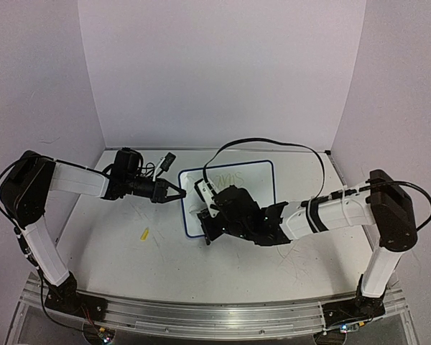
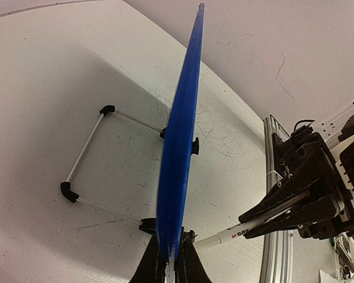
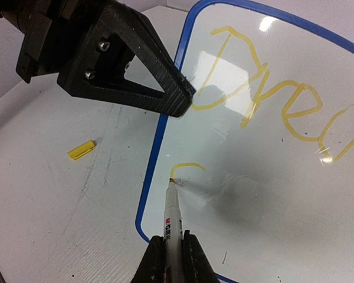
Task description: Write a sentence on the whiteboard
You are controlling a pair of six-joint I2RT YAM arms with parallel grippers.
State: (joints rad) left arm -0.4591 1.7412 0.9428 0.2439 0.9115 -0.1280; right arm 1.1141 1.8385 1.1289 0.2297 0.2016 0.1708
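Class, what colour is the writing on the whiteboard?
Yellow; the writing shows best in the right wrist view.

White arm links, black joints, looping black cables.

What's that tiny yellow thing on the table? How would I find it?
Look at the big scuffed white table, then the small blue-rimmed whiteboard propped in its middle. Left of the board lies a small yellow plastic cap, alone on the tabletop. It's the only loose yellow piece, touching nothing.
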